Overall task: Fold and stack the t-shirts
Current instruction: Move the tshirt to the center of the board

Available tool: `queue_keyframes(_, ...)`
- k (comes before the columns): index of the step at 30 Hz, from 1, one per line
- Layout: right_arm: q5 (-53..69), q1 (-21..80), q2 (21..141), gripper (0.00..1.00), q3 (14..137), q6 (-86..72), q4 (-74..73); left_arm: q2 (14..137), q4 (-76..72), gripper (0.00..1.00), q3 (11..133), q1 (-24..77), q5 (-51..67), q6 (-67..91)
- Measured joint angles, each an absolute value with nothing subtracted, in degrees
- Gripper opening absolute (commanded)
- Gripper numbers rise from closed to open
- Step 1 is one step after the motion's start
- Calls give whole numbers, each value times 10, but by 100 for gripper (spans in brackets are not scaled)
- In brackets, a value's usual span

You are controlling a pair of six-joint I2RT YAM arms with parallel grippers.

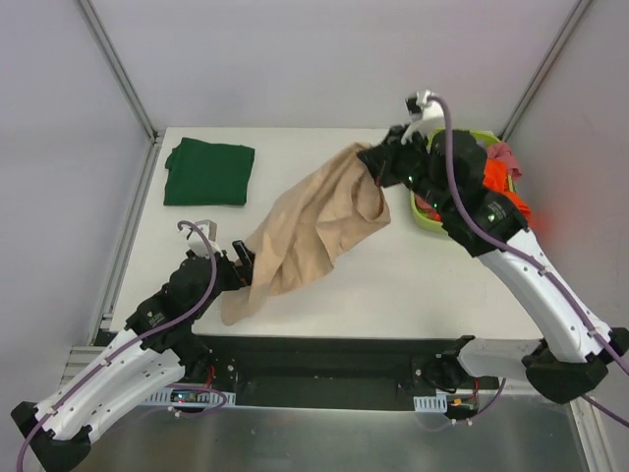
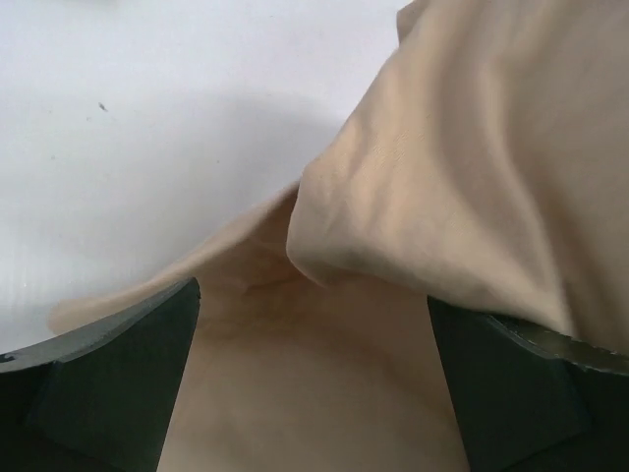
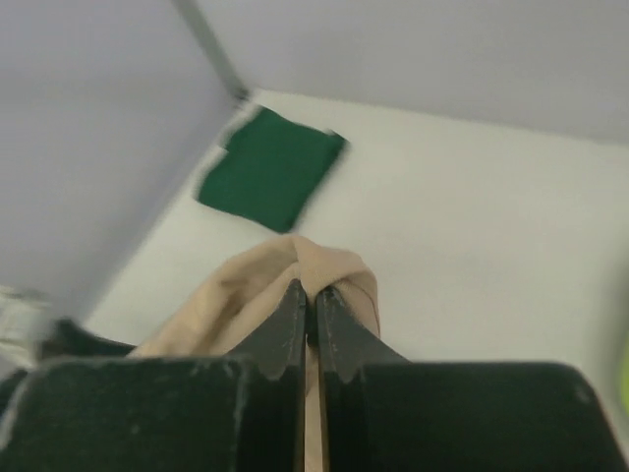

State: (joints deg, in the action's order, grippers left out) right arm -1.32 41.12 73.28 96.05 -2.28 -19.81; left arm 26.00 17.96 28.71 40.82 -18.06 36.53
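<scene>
A beige-tan t-shirt hangs stretched across the middle of the table. My right gripper holds its upper end in the air, and in the right wrist view that gripper is shut on a bunched fold of the beige cloth. The shirt's lower end trails to my left gripper. In the left wrist view the left gripper is open, its fingers wide apart, with beige cloth lying between and over them. A folded dark green t-shirt lies flat at the back left and also shows in the right wrist view.
A lime-green basket stands at the back right, partly hidden by the right arm. It holds an orange shirt and a pink one. Metal frame posts rise at the table's back corners.
</scene>
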Motion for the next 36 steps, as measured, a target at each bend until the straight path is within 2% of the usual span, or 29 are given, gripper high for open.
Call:
queue_keyframes(1, -51, 408, 707, 5, 907, -20, -201, 259, 180, 99, 285, 408, -183, 366)
queue_keyframes(2, -85, 401, 684, 23, 856, -19, -208, 259, 181, 99, 283, 408, -186, 366)
queue_keyframes(4, -131, 380, 655, 70, 790, -22, -226, 263, 184, 99, 282, 408, -190, 367)
queue_keyframes(6, -169, 347, 640, 94, 742, -32, -254, 273, 183, 99, 282, 408, -200, 369)
queue_keyframes(9, -219, 308, 638, 96, 698, -38, -291, 305, 192, 99, 284, 408, -216, 382)
queue_keyframes(15, -244, 306, 608, 96, 609, -53, -318, 377, 224, 99, 287, 408, -241, 432)
queue_keyframes(18, -230, 306, 550, 96, 524, -69, -314, 391, 233, 96, 287, 408, -238, 451)
queue_keyframes(22, -197, 306, 459, 96, 419, -91, -299, 389, 234, 93, 283, 408, -179, 466)
queue_keyframes(26, -158, 306, 389, 96, 350, -99, -279, 358, 233, 91, 249, 408, -130, 477)
queue_keyframes(28, -143, 306, 373, 96, 335, -99, -272, 345, 234, 86, 225, 408, -118, 488)
queue_keyframes(31, -126, 306, 362, 96, 325, -99, -264, 346, 233, 73, 201, 408, -109, 504)
queue_keyframes(33, -115, 306, 357, 96, 320, -99, -257, 355, 227, 60, 191, 408, -105, 507)
queue_keyframes(34, -110, 306, 355, 96, 318, -99, -255, 361, 222, 50, 189, 408, -102, 509)
queue_keyframes(36, -101, 306, 354, 96, 311, -99, -253, 377, 206, 19, 188, 408, -94, 512)
